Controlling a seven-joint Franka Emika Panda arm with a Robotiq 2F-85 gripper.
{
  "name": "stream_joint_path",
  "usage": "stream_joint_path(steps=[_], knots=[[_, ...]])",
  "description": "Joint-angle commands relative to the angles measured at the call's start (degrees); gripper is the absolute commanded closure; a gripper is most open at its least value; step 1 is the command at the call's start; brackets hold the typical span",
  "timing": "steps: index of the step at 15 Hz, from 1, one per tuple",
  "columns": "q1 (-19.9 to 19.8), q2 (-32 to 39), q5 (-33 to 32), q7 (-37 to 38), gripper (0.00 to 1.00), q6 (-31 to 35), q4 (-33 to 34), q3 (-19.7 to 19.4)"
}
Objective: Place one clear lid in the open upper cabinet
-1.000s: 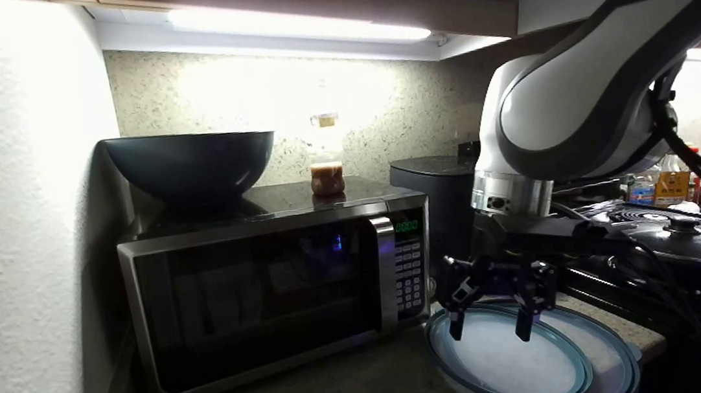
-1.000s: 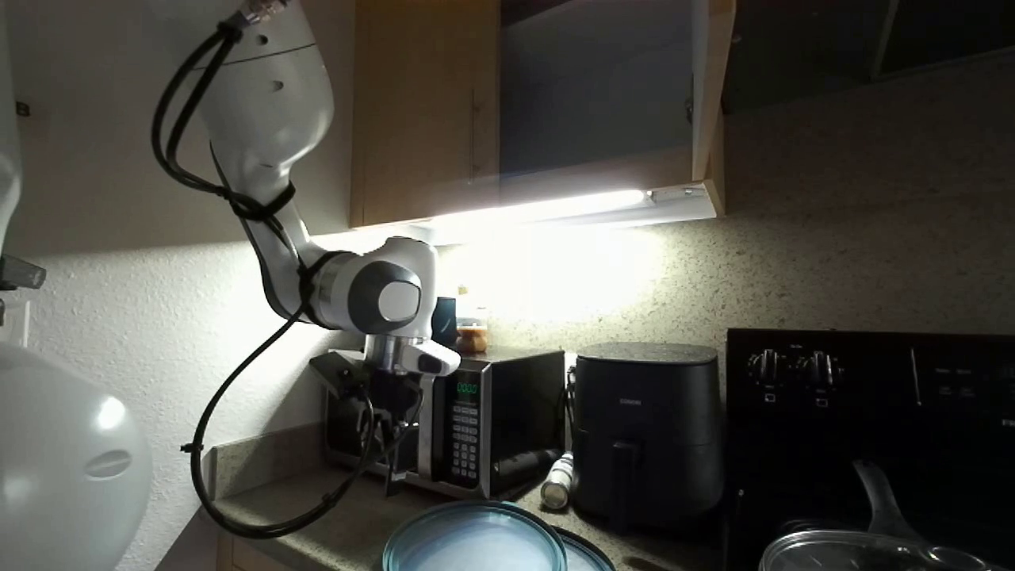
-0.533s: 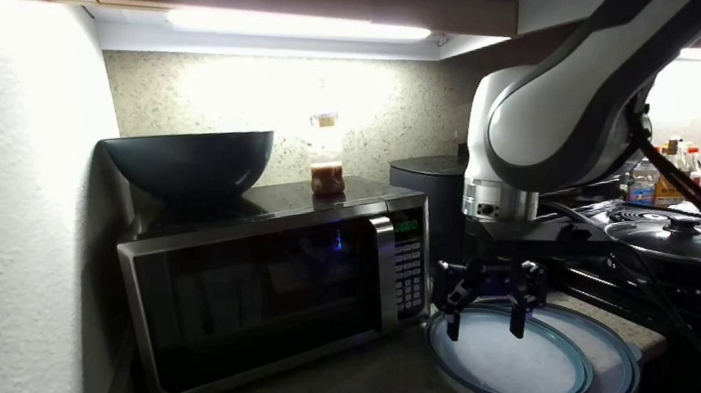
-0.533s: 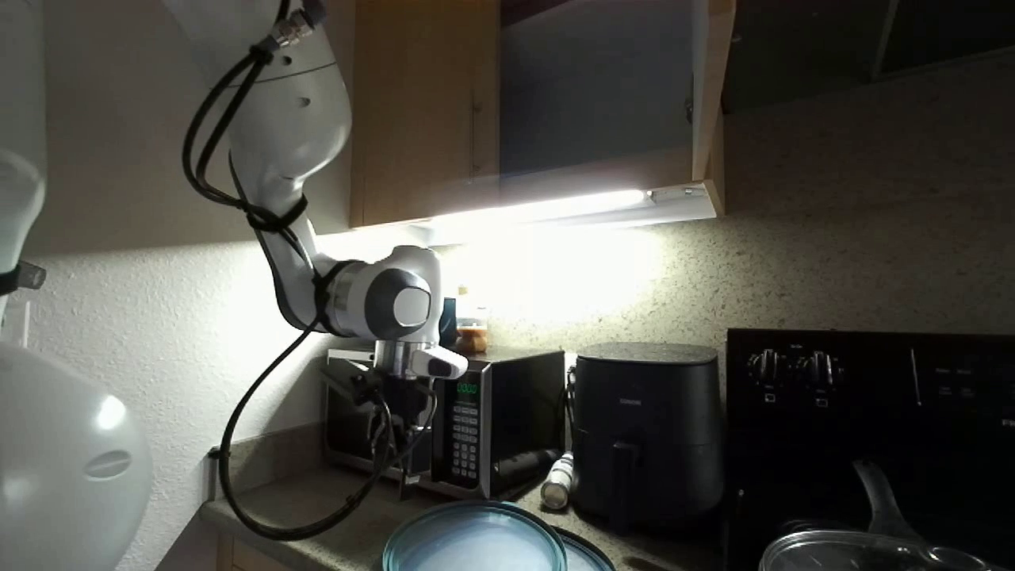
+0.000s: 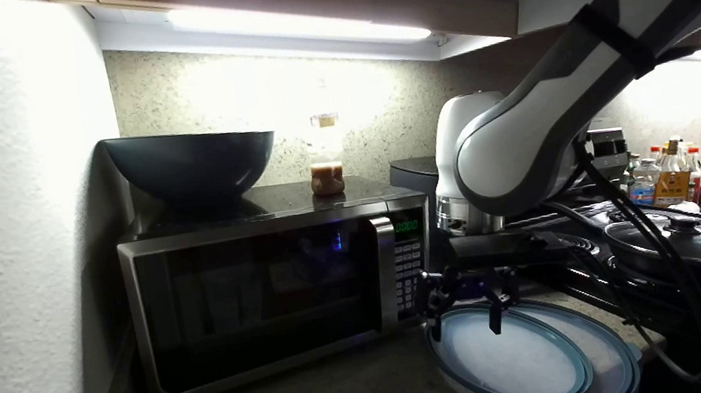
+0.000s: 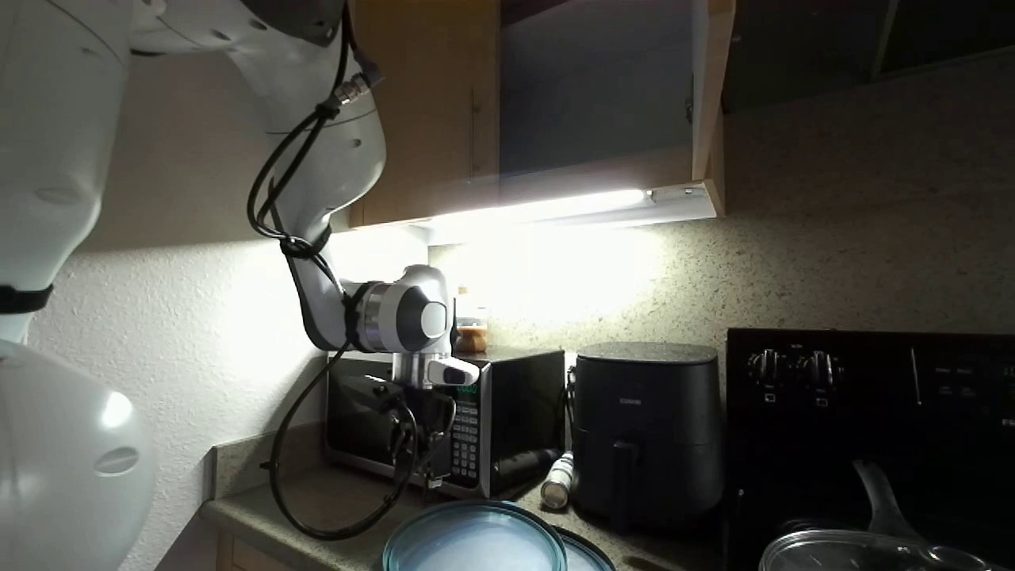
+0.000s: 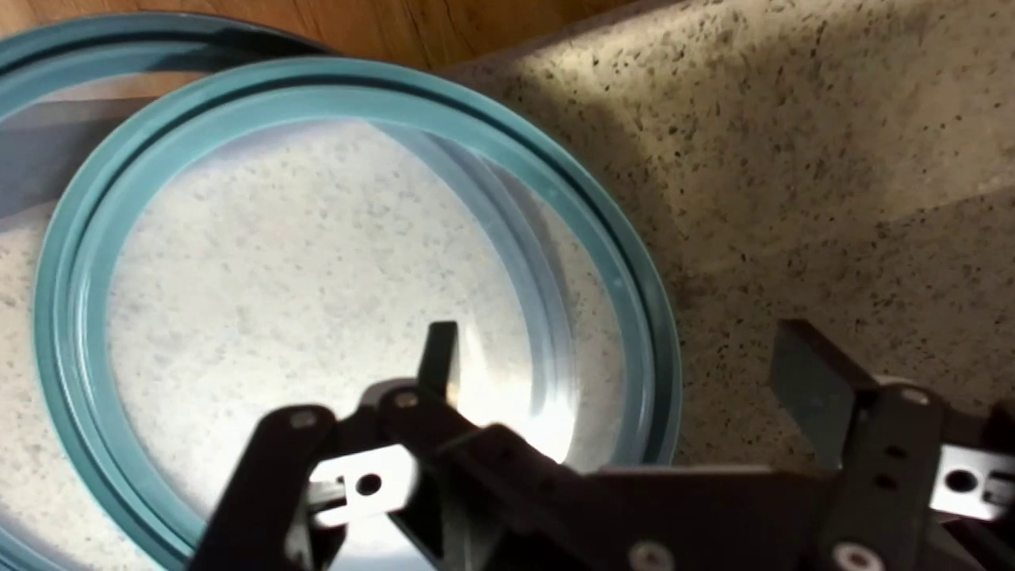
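Observation:
The upper clear lid point(image 5: 510, 355), with a teal rim, overlaps another like lid point(image 5: 616, 364) under it on the counter. Both also show in an exterior view, the upper lid point(image 6: 476, 539) over the lower lid point(image 6: 591, 553). My gripper point(image 5: 466, 333) is open and empty just above the upper lid's microwave-side edge. In the wrist view the gripper point(image 7: 622, 349) has one finger over the clear centre and one over bare counter, with the rim of the upper lid point(image 7: 301, 270) between them. The upper cabinet point(image 6: 603, 170) stands open at its right section; its bottom edge point(image 5: 445, 14) also shows.
A microwave point(image 5: 270, 296) stands beside the gripper, with a dark bowl point(image 5: 191, 167) and a jar point(image 5: 327, 178) on top. An air fryer point(image 6: 646, 444), a small bottle point(image 6: 557, 484) and a lidded pan point(image 5: 688, 245) are nearby. The cabinet door point(image 6: 714, 87) sticks out.
My arm has moved toward the microwave and slightly down, leftward in one view and rightward in the other. The gripper stays open. The lids have not moved.

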Motion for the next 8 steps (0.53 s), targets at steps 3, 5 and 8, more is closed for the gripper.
stream_joint_path(steps=[3,5,8], knots=[[2.06,0.43,-3.31,2.67,0.0,0.03,0.9,-1.19],[2.87,1.5,-5.41,4.1,0.0,-0.45,2.23,-1.33],[3.98,3.6,-7.99,6.31,0.0,-1.11,3.99,-1.55]])
